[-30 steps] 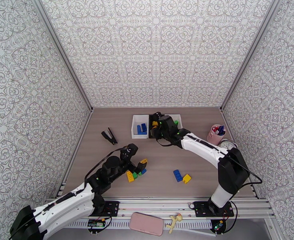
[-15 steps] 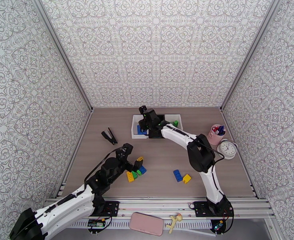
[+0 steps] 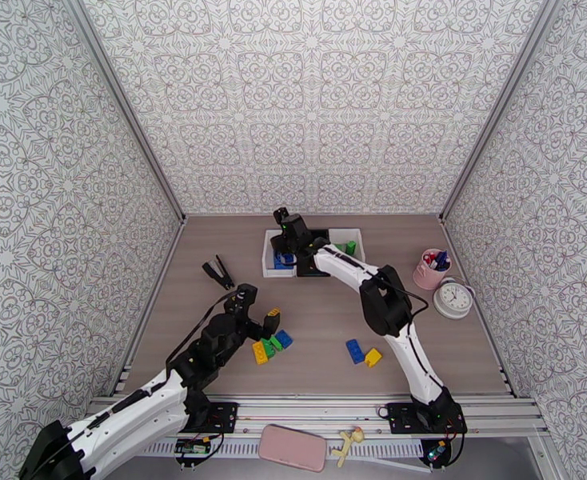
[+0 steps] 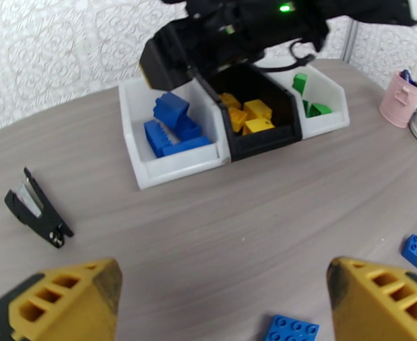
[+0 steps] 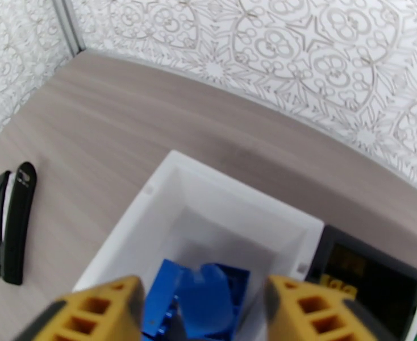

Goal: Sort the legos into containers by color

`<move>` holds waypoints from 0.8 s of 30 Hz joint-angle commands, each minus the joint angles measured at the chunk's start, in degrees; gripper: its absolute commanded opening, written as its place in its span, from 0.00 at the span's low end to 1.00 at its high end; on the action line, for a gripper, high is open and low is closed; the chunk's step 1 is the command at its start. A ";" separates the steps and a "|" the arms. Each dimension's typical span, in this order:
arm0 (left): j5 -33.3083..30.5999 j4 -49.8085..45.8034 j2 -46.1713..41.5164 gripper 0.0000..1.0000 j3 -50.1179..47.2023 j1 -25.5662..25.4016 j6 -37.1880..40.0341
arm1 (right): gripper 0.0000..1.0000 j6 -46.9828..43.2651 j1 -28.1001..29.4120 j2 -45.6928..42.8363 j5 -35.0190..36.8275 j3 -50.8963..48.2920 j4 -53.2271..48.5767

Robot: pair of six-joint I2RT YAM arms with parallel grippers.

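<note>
Patterned walls close in a wood-grain table [image 3: 325, 310]. Your right arm [image 3: 389, 314] reaches to 12 o'clock, and its right gripper [image 5: 203, 305] hangs over the left white bin [image 4: 174, 169] with its jaws spread and nothing held. Your left arm [image 3: 133, 414] reaches in from 7 o'clock. The left gripper [image 4: 222, 282] sits low over the table, its jaws wide apart and empty.

The containers [image 3: 356, 234] stand in a row at 12 o'clock:
- The left white bin holds blue legos [image 4: 171, 123].
- The black bin [image 4: 265, 143] holds yellow legos [image 4: 248, 116].
- The right white bin [image 4: 325, 123] holds green legos [image 4: 311, 103].

A pink cup [image 3: 430, 270] and a clock [image 3: 455, 299] stand together at 3 o'clock. A black stapler [image 3: 218, 273] lies at 10 o'clock.

Loose on the table:
- A mixed cluster [image 3: 268, 346] of yellow, green and blue bricks lies at 7 o'clock, just beside the left gripper.
- A blue and yellow pair [image 3: 363, 354] lies touching at 5 o'clock.
</note>
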 commanded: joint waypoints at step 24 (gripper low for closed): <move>-7.70 -51.86 27.38 0.88 27.68 -8.09 -54.79 | 0.95 -8.74 -0.26 -52.35 -7.48 -55.48 10.66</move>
